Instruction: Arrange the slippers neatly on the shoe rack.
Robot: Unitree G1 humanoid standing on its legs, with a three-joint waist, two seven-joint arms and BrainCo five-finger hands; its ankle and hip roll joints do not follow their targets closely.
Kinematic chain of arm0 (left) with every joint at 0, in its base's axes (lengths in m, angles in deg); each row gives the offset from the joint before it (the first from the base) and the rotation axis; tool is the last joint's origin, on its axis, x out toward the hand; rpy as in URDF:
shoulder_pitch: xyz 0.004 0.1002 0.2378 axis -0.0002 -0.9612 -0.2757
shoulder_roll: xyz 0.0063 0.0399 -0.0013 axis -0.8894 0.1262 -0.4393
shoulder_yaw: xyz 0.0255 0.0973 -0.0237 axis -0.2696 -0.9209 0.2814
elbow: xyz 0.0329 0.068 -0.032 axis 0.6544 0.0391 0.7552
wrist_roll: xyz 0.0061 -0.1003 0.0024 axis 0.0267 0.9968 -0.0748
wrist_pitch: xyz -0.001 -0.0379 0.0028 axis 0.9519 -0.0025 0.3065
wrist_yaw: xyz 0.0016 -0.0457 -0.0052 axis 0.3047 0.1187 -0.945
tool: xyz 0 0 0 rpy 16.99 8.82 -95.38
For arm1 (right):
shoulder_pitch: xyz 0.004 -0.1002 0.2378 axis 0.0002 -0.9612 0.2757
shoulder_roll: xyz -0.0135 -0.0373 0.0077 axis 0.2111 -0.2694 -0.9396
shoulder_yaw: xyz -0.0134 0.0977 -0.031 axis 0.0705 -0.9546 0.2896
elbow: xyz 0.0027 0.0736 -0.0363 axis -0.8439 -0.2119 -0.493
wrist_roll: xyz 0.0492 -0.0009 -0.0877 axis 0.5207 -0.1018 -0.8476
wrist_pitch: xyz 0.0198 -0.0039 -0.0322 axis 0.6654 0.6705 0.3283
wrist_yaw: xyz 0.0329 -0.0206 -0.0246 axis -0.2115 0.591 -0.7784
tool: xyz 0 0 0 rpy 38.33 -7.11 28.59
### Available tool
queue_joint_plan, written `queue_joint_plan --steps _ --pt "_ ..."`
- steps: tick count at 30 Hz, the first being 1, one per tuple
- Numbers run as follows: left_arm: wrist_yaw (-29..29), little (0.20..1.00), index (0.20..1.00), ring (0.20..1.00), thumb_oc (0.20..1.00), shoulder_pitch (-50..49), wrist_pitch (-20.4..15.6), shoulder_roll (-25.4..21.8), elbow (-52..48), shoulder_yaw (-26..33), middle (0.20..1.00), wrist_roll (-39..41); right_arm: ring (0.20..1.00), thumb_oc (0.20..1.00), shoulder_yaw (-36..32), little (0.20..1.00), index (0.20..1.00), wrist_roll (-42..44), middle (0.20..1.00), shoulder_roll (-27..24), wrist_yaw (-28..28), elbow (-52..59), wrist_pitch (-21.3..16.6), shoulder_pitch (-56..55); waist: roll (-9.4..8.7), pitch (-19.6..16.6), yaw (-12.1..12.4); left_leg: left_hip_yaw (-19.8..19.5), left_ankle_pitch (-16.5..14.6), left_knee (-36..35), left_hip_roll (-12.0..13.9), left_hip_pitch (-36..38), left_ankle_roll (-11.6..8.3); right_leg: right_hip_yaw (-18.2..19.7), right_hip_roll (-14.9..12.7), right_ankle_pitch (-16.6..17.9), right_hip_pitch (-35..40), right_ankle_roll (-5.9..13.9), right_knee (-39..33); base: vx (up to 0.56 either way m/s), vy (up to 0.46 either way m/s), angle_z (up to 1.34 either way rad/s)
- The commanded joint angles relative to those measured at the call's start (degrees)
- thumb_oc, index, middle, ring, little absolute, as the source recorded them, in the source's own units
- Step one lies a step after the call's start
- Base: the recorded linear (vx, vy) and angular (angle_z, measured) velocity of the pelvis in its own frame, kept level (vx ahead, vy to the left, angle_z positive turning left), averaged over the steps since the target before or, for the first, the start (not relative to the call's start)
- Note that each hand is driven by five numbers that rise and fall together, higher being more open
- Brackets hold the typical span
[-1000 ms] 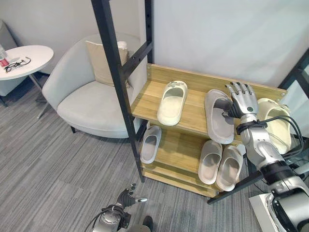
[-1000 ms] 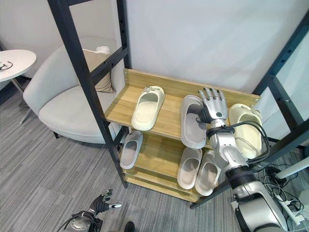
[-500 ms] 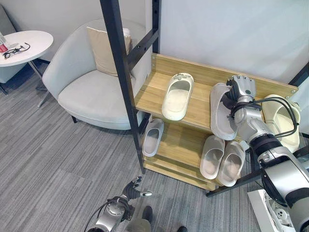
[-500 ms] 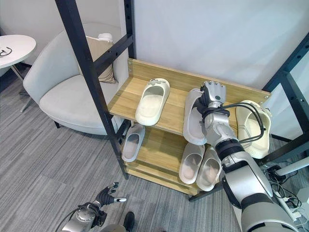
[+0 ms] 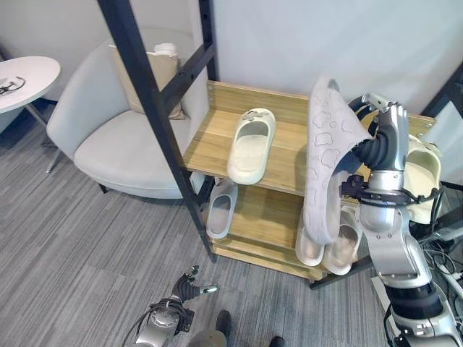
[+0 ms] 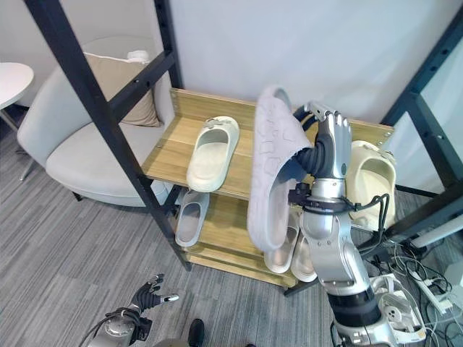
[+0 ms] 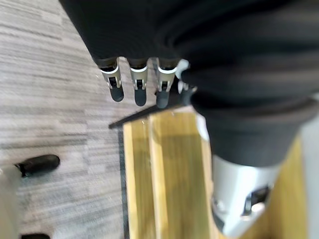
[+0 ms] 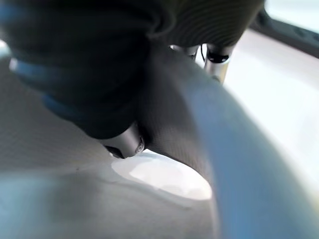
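Observation:
My right hand (image 5: 387, 141) is shut on a grey slipper (image 5: 324, 166), held up on end in front of the wooden shoe rack (image 5: 210, 141), its patterned side facing me. The thumb is hooked inside the strap (image 8: 164, 124). A cream slipper (image 5: 251, 144) lies on the top shelf, and another cream slipper (image 5: 423, 173) sits at the rack's right end, behind the hand. On the lower shelf lie a single grey slipper (image 5: 221, 206) at the left and a pale pair (image 5: 347, 249), partly hidden by the held slipper. My left hand (image 5: 187, 282) hangs low over the carpet, fingers (image 7: 134, 89) straight.
A black frame post (image 5: 145, 94) slants across the rack's left side. A grey armchair (image 5: 108, 141) with a beige cushion (image 5: 155, 72) stands to the left, a white round table (image 5: 18, 76) beyond it. A power strip and cables (image 6: 434, 289) lie on the floor at the right.
My right hand has lifted the grey slipper off the top shelf and tipped it upright, patterned side toward me. The view has shifted too. The left hand stays low.

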Motion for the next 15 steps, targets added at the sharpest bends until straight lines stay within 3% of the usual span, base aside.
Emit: queue_joint_plan --steps 1,4,8,11,13,14,15 --pt "-0.7 1.0 1.0 1.0 1.0 2.7 -2.1 -0.7 -0.1 -0.5 1.0 -0.5 0.2 0.2 7.4 0.2 0.2 17.7 0.2 1.3 -8.9 0.1 -10.6 2.3 -2.22 -0.2 1.7 1.3 -6.2 -0.1 0.5 3.5 0.03 1.9 -4.7 4.2 -1.9 4.63 1.3 -0.04 -0.034 -0.08" --pt "-0.5 1.0 1.0 1.0 1.0 1.4 -2.6 -0.9 -1.2 0.2 1.0 0.8 0.2 0.2 15.6 0.2 0.2 25.0 0.2 -0.7 -18.6 2.8 -13.2 0.1 -2.11 0.6 1.3 1.5 -6.0 -0.1 0.9 3.7 -0.36 1.7 -4.5 3.6 -2.4 4.37 2.5 -0.06 -0.05 -0.18" --pt "-2.0 1.0 1.0 1.0 1.0 3.9 -3.7 -1.3 -2.8 -0.4 1.0 1.3 0.2 0.2 23.9 0.2 0.2 23.6 0.2 -1.9 -22.9 -3.9 -12.8 2.8 -1.63 4.4 1.9 0.7 -4.7 -0.1 1.5 2.1 -0.54 1.4 -4.4 2.5 -5.3 3.97 5.8 -0.18 -0.058 0.02" --pt "-5.1 1.0 1.0 1.0 1.0 9.6 -4.7 -1.8 -3.7 -1.5 1.0 2.1 0.2 0.2 27.2 0.2 0.2 16.8 0.2 -2.2 -20.8 -12.6 -11.2 7.5 -0.89 10.6 2.7 -1.2 -4.9 7.9 1.9 -6.3 -0.24 0.9 -5.9 0.8 -12.1 2.67 13.4 -0.39 -0.068 0.17" --pt "-5.8 1.0 1.0 1.0 1.0 11.2 -5.1 -1.9 -4.1 -1.8 1.0 2.9 0.2 0.2 27.5 0.2 0.2 14.6 0.2 -2.1 -19.5 -15.5 -10.5 8.9 -0.74 11.8 2.7 -1.9 -5.4 11.7 1.7 -10.1 -0.29 0.6 -6.5 0.3 -14.8 2.44 16.1 -0.29 -0.026 0.57" --pt "-8.2 1.0 1.0 1.0 1.0 14.9 -6.4 -2.4 -4.9 -2.4 1.0 4.3 0.2 0.2 26.6 0.2 0.2 7.9 0.2 -2.2 -14.7 -22.7 -8.2 13.0 0.16 13.5 3.1 -3.7 -7.1 19.1 0.8 -18.3 -0.1 0.7 -7.6 -1.4 -20.8 1.96 22.2 -0.28 0.001 0.68" --pt "-8.8 1.0 1.0 1.0 1.0 16.1 -6.5 -2.5 -5.5 -2.6 1.0 4.9 0.2 0.2 26.0 0.2 0.2 4.6 0.2 -2.5 -12.7 -25.5 -6.8 15.0 0.66 13.6 3.1 -4.2 -7.4 21.3 0.2 -21.2 0.08 0.5 -7.8 -2.0 -22.9 1.79 24.3 -0.4 0.038 0.74"
